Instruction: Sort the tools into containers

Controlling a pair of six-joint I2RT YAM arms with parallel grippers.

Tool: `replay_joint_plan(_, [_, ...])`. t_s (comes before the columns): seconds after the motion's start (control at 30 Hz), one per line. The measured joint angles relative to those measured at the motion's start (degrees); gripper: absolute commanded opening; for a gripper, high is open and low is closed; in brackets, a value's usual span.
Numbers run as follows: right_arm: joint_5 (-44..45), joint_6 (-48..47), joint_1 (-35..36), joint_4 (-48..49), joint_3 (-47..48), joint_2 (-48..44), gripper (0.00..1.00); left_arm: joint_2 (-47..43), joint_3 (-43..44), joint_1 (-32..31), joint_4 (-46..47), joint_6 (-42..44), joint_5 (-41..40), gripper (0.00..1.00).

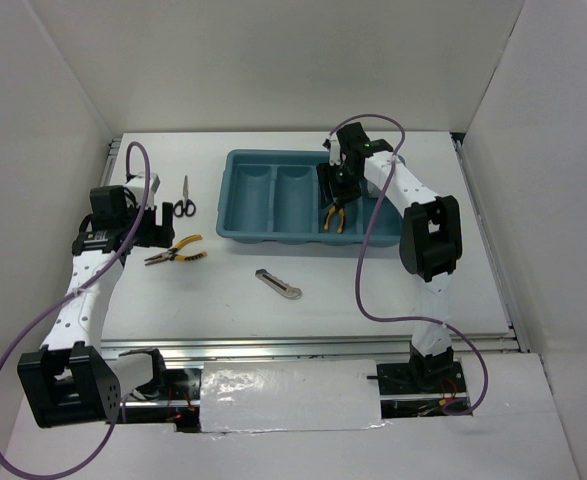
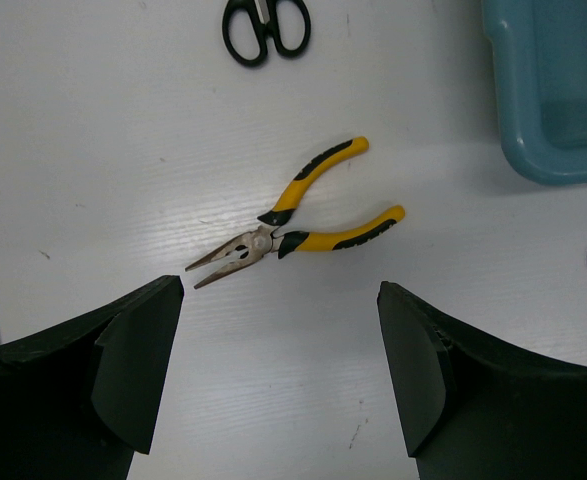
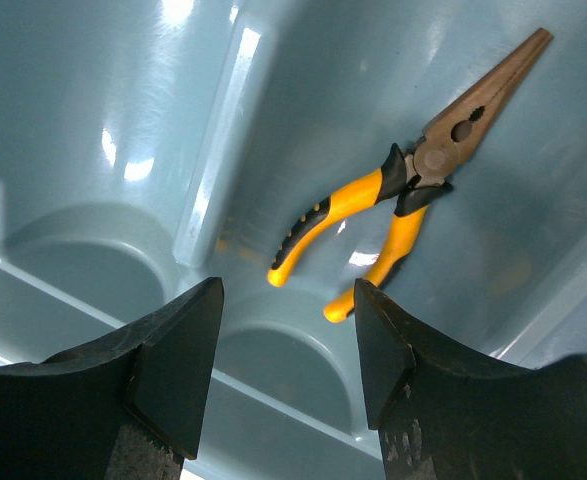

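Note:
A teal tray point(image 1: 248, 195) with four long compartments stands at the back middle. One pair of yellow-and-black pliers point(image 1: 335, 218) lies in its third compartment from the left, also in the right wrist view point(image 3: 393, 205). My right gripper point(image 1: 334, 193) hovers open and empty just above those pliers point(image 3: 288, 350). The second pair of pliers point(image 1: 176, 253) lies on the table, just ahead of my open, empty left gripper point(image 1: 159, 226) in the left wrist view point(image 2: 281, 370), pliers point(image 2: 293, 225). Black-handled scissors point(image 1: 184, 200) lie left of the tray. A grey utility knife point(image 1: 278, 284) lies in front of the tray. The tape roll is not in view.
White walls close in the table at the left, back and right. The tray's corner point(image 2: 553, 100) and the scissors' handles point(image 2: 265, 25) show in the left wrist view. A purple cable hangs from each arm. The table's near edge has a metal rail point(image 1: 303, 345).

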Motion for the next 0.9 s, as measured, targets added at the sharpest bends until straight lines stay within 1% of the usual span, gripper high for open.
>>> replay_joint_plan(0.1, [0.52, 0.17, 0.04, 0.04, -0.17, -0.13, 0.62, 2.49, 0.72, 0.20, -1.22, 1.03, -0.11, 0.89])
replay_joint_plan(0.13, [0.76, 0.15, 0.07, 0.11, -0.55, -0.37, 0.62, 3.72, 1.27, 0.35, -1.70, 1.86, -0.09, 0.85])
replay_joint_plan(0.17, [0.83, 0.09, 0.09, 0.00, -0.92, -0.72, 0.62, 5.03, 1.99, 0.50, -2.27, 2.75, -0.04, 0.83])
replay_joint_plan(0.27, [0.61, -0.35, 0.17, -0.55, -1.73, -2.12, 0.61, 9.42, 4.26, 1.97, -3.85, 7.21, 0.92, 0.83])
replay_joint_plan(0.37, [-0.13, -1.68, 0.22, -0.85, -3.72, -5.33, 0.60, 13.11, 6.19, 5.55, -6.86, 14.29, 4.31, 0.85])
replay_joint_plan(0.4, [-0.28, -2.16, 0.22, -0.96, -4.79, -6.97, 0.60, 14.34, 7.19, 7.15, -8.83, 17.59, 6.16, 0.84])
replay_joint_plan(0.47, [-0.33, -2.84, 0.22, -1.03, -6.80, -10.05, 0.59, 16.98, 9.64, 9.92, -12.59, 23.17, 9.57, 0.80])
replay_joint_plan(0.5, [-0.31, -3.13, 0.22, -1.11, -7.67, -11.67, 0.60, 18.56, 11.17, 11.04, -14.27, 25.07, 11.10, 0.74])
replay_joint_plan(0.6, [-0.33, -3.98, 0.17, -0.94, -10.27, -15.54, 0.59, 23.21, 15.30, 13.70, -16.17, 27.87, 15.80, 0.66])
replay_joint_plan(0.63, [-0.33, -4.15, 0.09, -0.94, -11.04, -16.57, 0.59, 24.20, 15.80, 14.23, -15.80, 28.24, 17.53, 0.66])
replay_joint_plan(0.73, [-0.55, -4.50, -0.26, -1.07, -12.57, -18.27, 0.58, 24.57, 13.86, 13.88, -12.79, 27.50, 20.50, 0.65])
replay_joint_plan(0.83, [-1.09, -4.74, -0.87, -1.01, -13.68, -18.53, 0.58, 23.45, 9.38, 10.73, -8.46, 26.58, 21.24, 0.61])
replay_joint_plan(0.9, [-1.38, -4.94, -1.49, -1.14, -14.62, -18.53, 0.58, 23.65, 8.07, 8.92, -7.26, 27.06, 22.32, 0.60])
